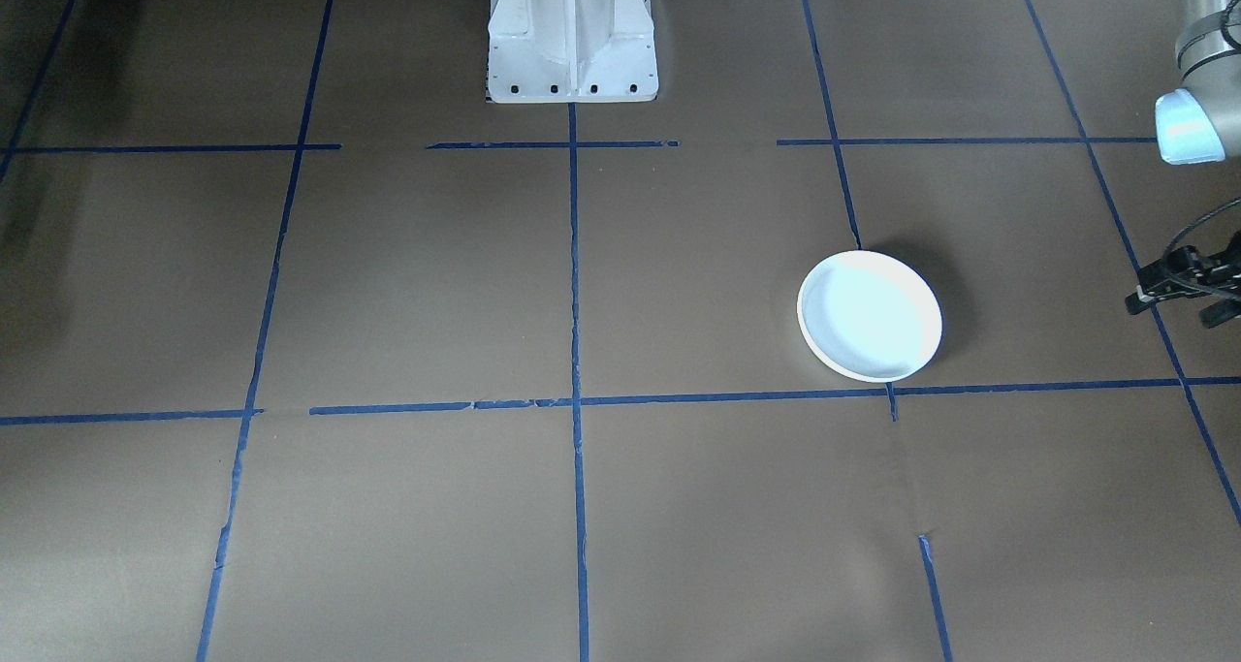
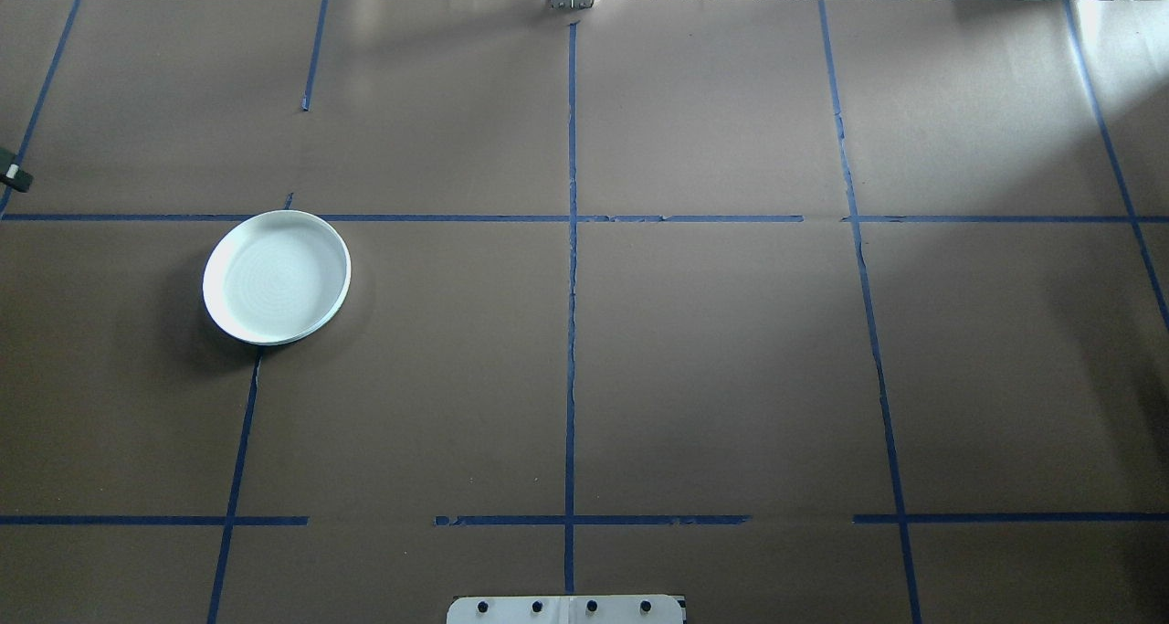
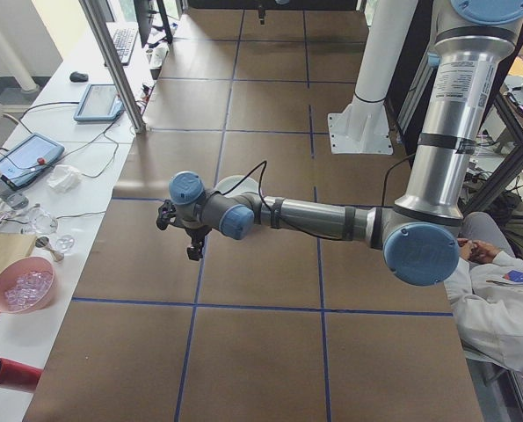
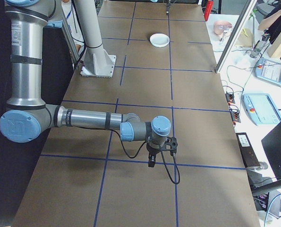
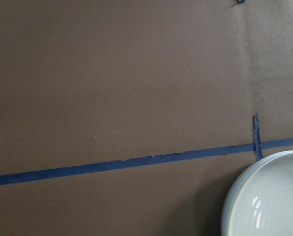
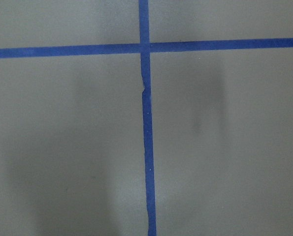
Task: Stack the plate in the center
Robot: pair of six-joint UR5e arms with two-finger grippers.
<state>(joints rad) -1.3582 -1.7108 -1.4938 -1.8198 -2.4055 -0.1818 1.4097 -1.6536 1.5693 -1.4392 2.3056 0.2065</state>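
A white plate (image 2: pixel 277 277) with a pale bluish inside and a cream rim lies flat on the brown desk (image 2: pixel 712 359). It sits in the left half of the desk, on the robot's own left, and not in the middle. In the overhead view its far rim almost touches a cross line of blue tape (image 2: pixel 411 217), and its near rim covers the top end of another tape strip. Faint rings show on its inside. In the left wrist view the edge looks doubled, as if it is more than one plate, but I cannot tell this for sure. In the view from the robot's right, the plate is small and far, beyond the white base column (image 4: pixel 94 42).

The left end effector (image 1: pixel 1178 289) hangs above the desk near its left edge, close to the plate. Only part of it shows in the front-facing view, and I cannot tell if its fingers are spread or pressed together. It holds nothing that I can see.

The right end effector (image 4: pixel 152 158) shows only in the side view, pointing down over a tape line, and I cannot tell its state. Its wrist camera sees only bare desk with a tape crossing.

A person in a white sleeve (image 3: pixel 494 303) sits beside the desk.
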